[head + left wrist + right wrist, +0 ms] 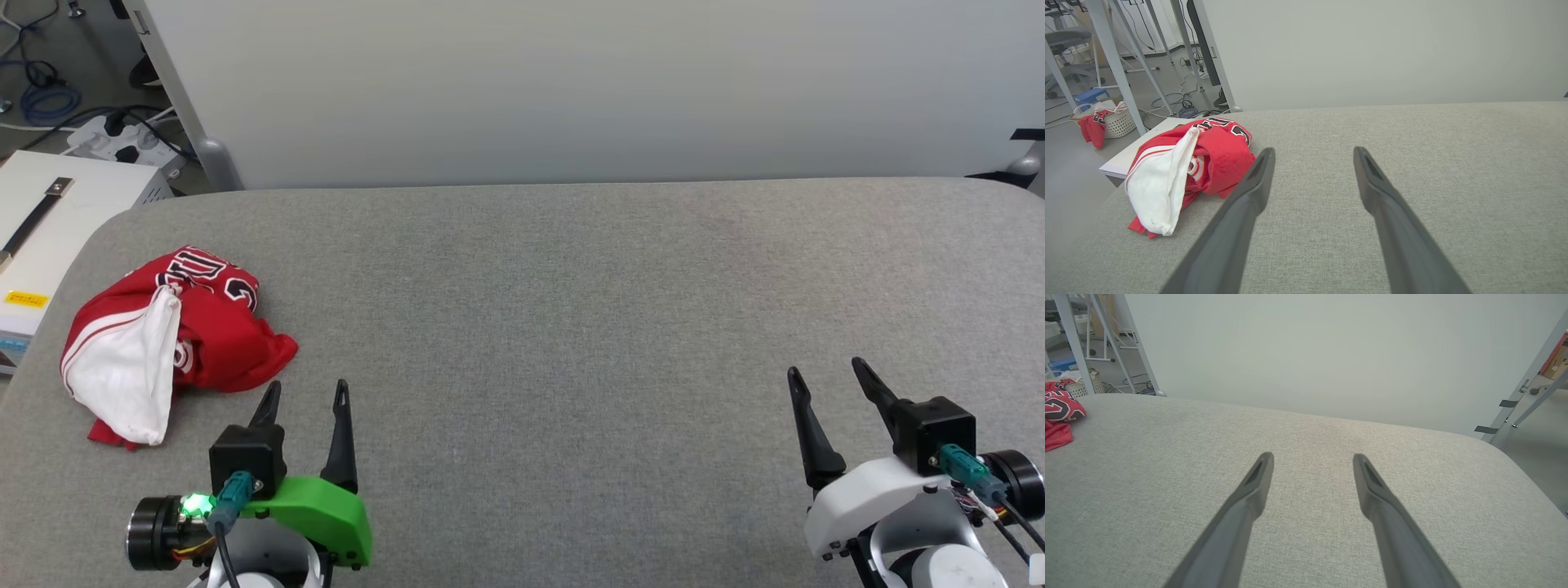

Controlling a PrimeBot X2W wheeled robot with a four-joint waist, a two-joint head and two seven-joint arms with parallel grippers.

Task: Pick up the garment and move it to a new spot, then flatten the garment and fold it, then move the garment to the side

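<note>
The garment is a red jersey with a white sleeve, crumpled in a heap near the left edge of the grey table. Black lettering shows on its far folds. In the left wrist view the garment lies just left of the fingers. My left gripper stands open just to the near right of the heap, apart from it, holding nothing. My right gripper is open over bare cloth at the table's near right. The right wrist view catches the garment at its far left edge.
A pale partition wall runs along the table's far edge. Left of the table stands a white box, with cables and a power strip on the floor. A basket with another red cloth sits on the floor beyond.
</note>
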